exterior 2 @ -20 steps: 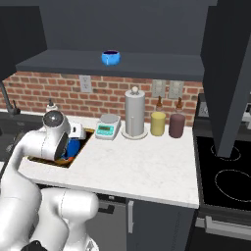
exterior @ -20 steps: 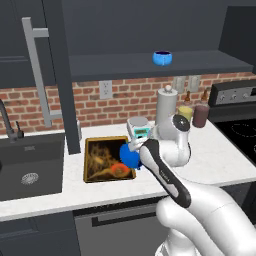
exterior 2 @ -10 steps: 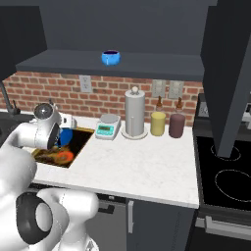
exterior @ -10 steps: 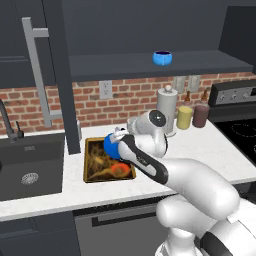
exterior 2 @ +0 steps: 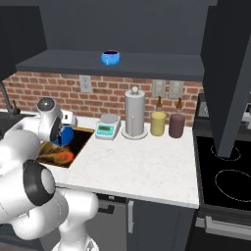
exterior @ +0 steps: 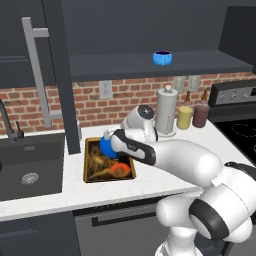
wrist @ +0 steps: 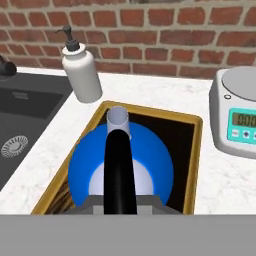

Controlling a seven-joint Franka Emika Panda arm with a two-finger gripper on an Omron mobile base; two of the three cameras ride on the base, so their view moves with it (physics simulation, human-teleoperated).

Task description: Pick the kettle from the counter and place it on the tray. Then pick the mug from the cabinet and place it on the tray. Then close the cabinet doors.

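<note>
1. Swinging left over 1 second, the arm has carried the kettle (exterior: 107, 146) from the tray's right edge to above its middle.
2. Gripper (exterior: 111, 141) jaws are clamped on the kettle's black arched handle (wrist: 119, 172), seen in the hand view running from 6 o'clock toward the pale spout.
3. Below it, the tray (wrist: 197, 150) lies on the counter (exterior 2: 142, 166), with the sink (exterior: 30, 170) at its 9 o'clock in the left base view.
4. A soap dispenser (wrist: 81, 70) stands at 11 o'clock of the tray in the hand view and a kitchen scale (wrist: 237, 117) at 3 o'clock.
5. On the cabinet (exterior: 150, 64) shelf sits the mug (exterior: 162, 57).
</note>
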